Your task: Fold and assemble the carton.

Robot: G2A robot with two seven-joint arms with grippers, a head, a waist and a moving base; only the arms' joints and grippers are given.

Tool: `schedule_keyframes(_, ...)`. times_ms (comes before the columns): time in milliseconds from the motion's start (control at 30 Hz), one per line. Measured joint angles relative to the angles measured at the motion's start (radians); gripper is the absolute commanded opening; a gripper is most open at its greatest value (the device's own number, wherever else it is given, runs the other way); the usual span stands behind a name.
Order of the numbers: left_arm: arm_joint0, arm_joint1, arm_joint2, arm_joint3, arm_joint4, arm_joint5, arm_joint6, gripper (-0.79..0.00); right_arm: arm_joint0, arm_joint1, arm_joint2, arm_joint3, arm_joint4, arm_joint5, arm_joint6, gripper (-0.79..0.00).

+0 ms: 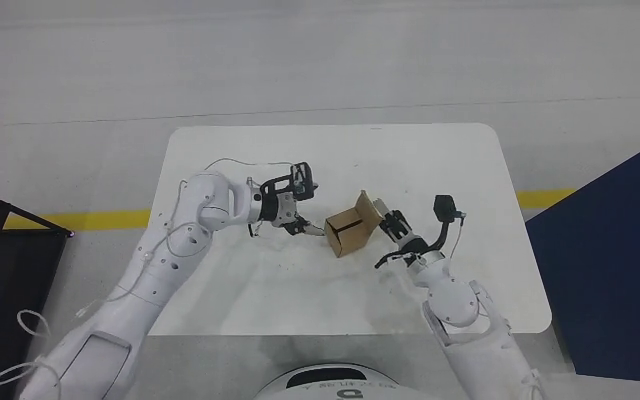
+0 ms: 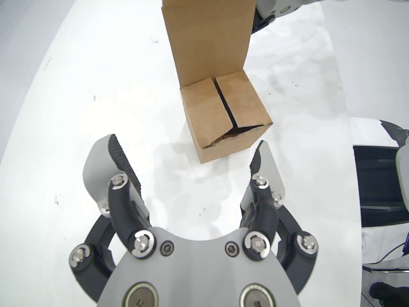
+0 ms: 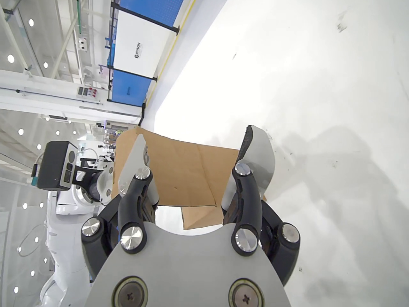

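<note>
Facing the carton (image 2: 223,119), left gripper (image 2: 186,142) gapes; right gripper (image 3: 195,135), also spread, sits behind its raised flap (image 3: 188,174).

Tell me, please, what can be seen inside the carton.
Almost nothing: two inner flaps of the carton lie folded over its opening, leaving only a dark slit between them. The lid stands upright, not closed. Whatever is inside is covered.

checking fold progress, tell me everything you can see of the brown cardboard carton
The small brown cardboard carton stands upright on the white table. Two short top flaps are folded in, a dark slit between them. The tall lid flap rises upright, unfolded. The right gripper, fingers open, sits behind that flap; contact is unclear. The left gripper, open, is near the carton but apart.
</note>
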Motion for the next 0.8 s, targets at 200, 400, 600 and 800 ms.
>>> schedule_keyframes(200, 0.168, 0.05, -0.123, -0.13, 0.066, 0.0, 0.038, 0.0, 0.004, 0.003, -0.039, -0.021, -0.098, 0.031, 0.027, -0.175)
schedule_keyframes(400, 0.211, 0.062, -0.118, -0.141, 0.093, 0.0, 0.063, 0.0, 0.009, 0.006, -0.088, -0.043, -0.22, 0.075, 0.073, -0.188)
schedule_keyframes(600, 0.204, 0.061, -0.094, -0.107, 0.133, 0.005, 0.1, 0.0, 0.015, 0.008, -0.118, -0.047, -0.278, 0.107, 0.109, -0.274)
schedule_keyframes(800, 0.184, 0.058, -0.068, -0.083, 0.175, 0.028, 0.126, 0.0, 0.029, 0.007, -0.131, -0.047, -0.311, 0.139, 0.123, -0.126)
